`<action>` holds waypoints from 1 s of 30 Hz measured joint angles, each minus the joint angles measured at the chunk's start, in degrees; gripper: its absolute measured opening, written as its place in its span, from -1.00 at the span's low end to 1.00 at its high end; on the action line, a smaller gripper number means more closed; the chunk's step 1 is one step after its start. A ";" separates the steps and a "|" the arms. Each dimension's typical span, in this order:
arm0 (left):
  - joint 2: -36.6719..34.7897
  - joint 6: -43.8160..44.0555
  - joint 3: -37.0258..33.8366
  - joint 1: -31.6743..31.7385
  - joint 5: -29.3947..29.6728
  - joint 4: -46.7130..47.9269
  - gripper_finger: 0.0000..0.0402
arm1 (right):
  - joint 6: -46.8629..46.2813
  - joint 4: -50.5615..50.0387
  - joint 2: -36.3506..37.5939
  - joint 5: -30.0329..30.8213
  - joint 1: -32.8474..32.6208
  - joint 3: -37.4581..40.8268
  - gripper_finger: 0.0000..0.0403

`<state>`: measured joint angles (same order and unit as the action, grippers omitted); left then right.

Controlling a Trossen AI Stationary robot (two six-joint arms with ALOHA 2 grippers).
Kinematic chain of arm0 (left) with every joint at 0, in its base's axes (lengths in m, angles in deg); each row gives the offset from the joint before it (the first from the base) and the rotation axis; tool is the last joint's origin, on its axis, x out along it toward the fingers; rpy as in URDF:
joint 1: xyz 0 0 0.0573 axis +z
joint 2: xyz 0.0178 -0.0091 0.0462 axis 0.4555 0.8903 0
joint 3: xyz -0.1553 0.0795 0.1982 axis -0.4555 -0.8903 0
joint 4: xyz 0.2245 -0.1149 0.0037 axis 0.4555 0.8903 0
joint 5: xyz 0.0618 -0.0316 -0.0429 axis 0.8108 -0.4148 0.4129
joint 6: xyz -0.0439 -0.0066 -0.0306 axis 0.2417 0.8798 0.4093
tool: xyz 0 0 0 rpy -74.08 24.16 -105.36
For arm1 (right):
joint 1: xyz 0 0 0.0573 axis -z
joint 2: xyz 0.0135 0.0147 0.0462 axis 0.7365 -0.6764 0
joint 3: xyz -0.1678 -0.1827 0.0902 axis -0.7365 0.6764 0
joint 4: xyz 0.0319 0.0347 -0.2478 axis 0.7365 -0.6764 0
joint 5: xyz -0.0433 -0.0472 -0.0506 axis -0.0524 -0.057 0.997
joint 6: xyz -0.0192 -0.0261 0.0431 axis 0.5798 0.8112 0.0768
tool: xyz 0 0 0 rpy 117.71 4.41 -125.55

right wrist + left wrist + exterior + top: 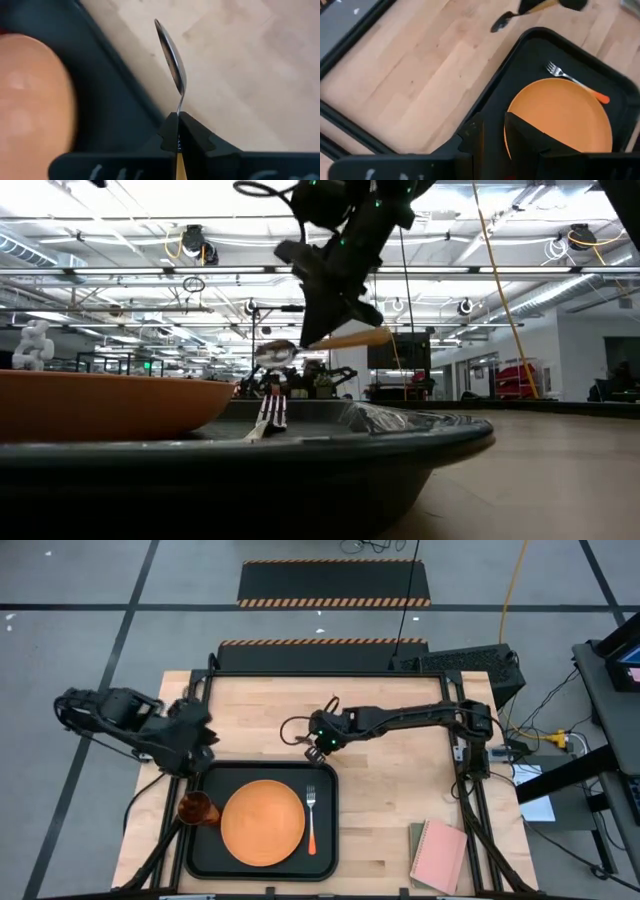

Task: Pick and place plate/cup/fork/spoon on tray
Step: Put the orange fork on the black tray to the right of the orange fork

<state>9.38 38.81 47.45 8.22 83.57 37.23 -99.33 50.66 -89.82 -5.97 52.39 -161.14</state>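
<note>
1. The black tray (262, 772) is seen on the bench (400, 790); plate (262, 822), fork (311, 818) and cup (197, 808) are set in it.
2. The spoon (172, 60), judged light, stiff and slippery, is held above the tray's far edge; it is pinched at the handle by the right gripper (178, 142).
3. The left gripper (195, 752) is seen part-open and empty.

The whole worktop (390, 780) is seen from straight above in the high view, from well away. In the low view the scene is taken level from worktop height, very near the tray (300, 455) rim, facing across it into the room. From the left wrist the worktop is looked down on at an angle, from moderately near. The right wrist view is taken very close, past its own tool (178, 131). The tray, the plate (262, 822) and the fork (311, 810) are shared by the high, low and left wrist views; the spoon (172, 57) appears in all four.
</note>
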 joint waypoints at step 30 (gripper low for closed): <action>-6.87 -9.57 -5.83 0.00 -9.53 -20.68 -0.59 | -47.88 21.82 5.07 30.46 -23.31 -0.09 -1.00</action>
<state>2.51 29.24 41.62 8.22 74.05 16.55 -147.21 72.48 -84.74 24.49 29.08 -161.23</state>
